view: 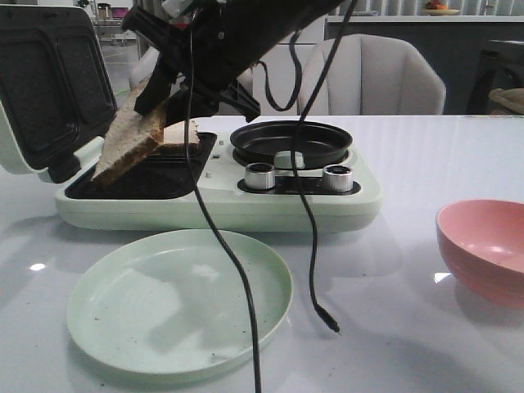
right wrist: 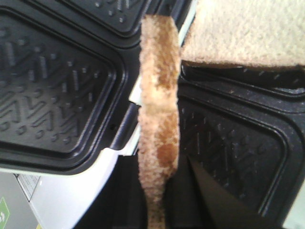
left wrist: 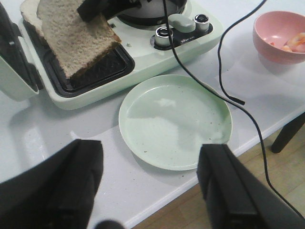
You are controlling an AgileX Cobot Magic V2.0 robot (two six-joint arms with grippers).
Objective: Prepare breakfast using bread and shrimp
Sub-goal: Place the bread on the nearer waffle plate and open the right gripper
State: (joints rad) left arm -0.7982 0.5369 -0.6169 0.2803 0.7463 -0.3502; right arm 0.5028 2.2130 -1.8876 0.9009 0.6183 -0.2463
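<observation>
My right gripper (view: pixel 160 94) is shut on one bread slice (view: pixel 131 139) and holds it tilted, its lower edge at the black sandwich tray (view: pixel 139 182) of the pale green breakfast maker. In the right wrist view the slice (right wrist: pixel 159 105) stands edge-on between the fingers. A second bread slice (view: pixel 182 133) lies at the back of the tray. The shrimp (left wrist: pixel 293 42) lies in the pink bowl (left wrist: pixel 267 24). My left gripper (left wrist: pixel 150 191) is open and empty above the table's front edge, near the pale green plate (left wrist: pixel 176 119).
The maker's lid (view: pixel 49 90) stands open at the left. A round black pan (view: pixel 291 141) and two metal knobs (view: pixel 260 175) are on its right half. The plate (view: pixel 180 303) is bare. The pink bowl (view: pixel 483 246) sits at the right. Black cables (view: pixel 311 205) hang over the maker.
</observation>
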